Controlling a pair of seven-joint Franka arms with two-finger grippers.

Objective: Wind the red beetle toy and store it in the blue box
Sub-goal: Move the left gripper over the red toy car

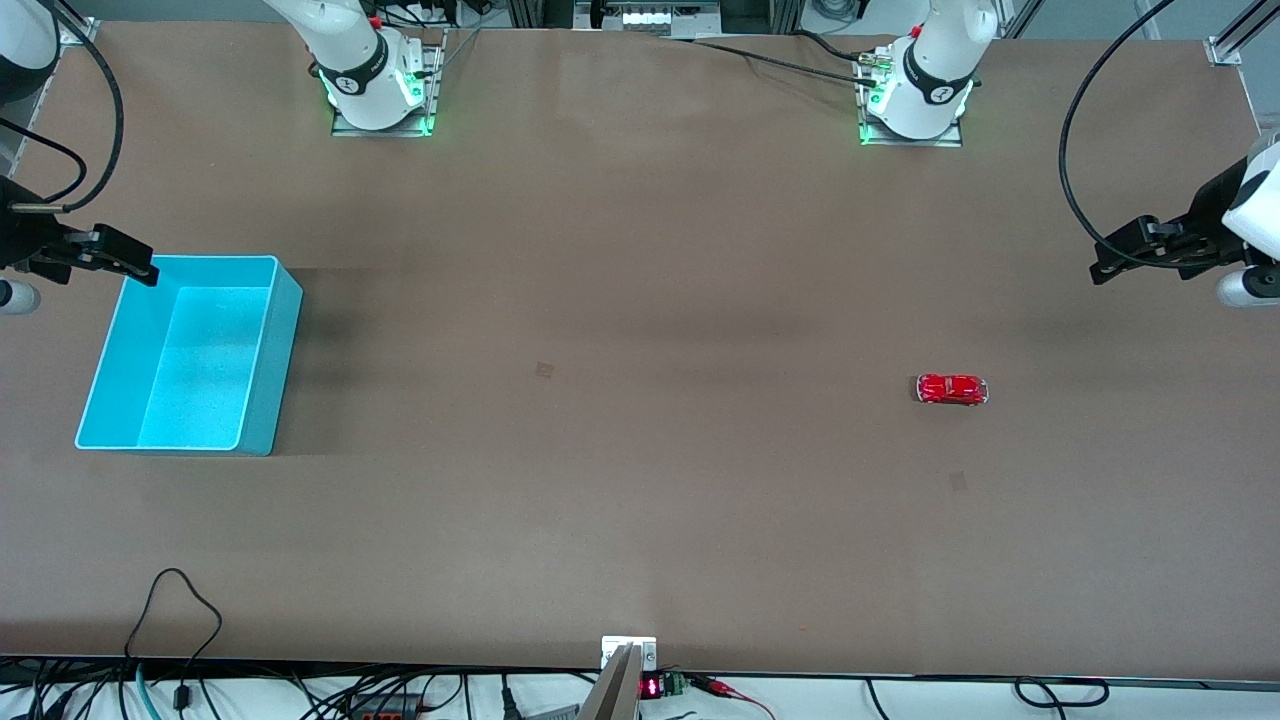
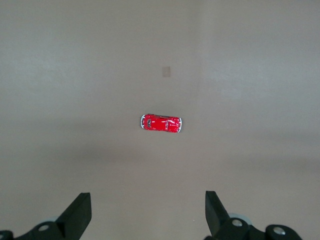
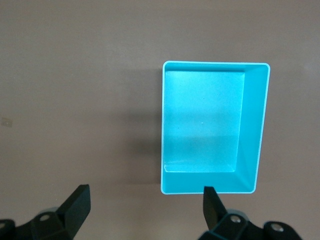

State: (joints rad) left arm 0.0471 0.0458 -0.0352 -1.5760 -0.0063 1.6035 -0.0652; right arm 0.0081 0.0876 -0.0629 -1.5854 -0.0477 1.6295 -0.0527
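The red beetle toy (image 1: 952,389) stands alone on the brown table toward the left arm's end; it also shows in the left wrist view (image 2: 161,123). The blue box (image 1: 282,350) sits empty at the right arm's end, and its wall shows in the right wrist view (image 3: 252,130). My left gripper (image 1: 1102,270) hangs open and empty over the table's edge at the left arm's end, apart from the toy; its own view shows the jaws wide apart (image 2: 148,215). My right gripper (image 1: 148,272) is open and empty above the box's corner (image 3: 146,210).
Two small squarish marks (image 1: 544,369) (image 1: 958,481) lie flat on the table. The arm bases (image 1: 380,95) (image 1: 915,105) stand along the edge farthest from the front camera. Cables (image 1: 175,620) trail over the edge nearest to it.
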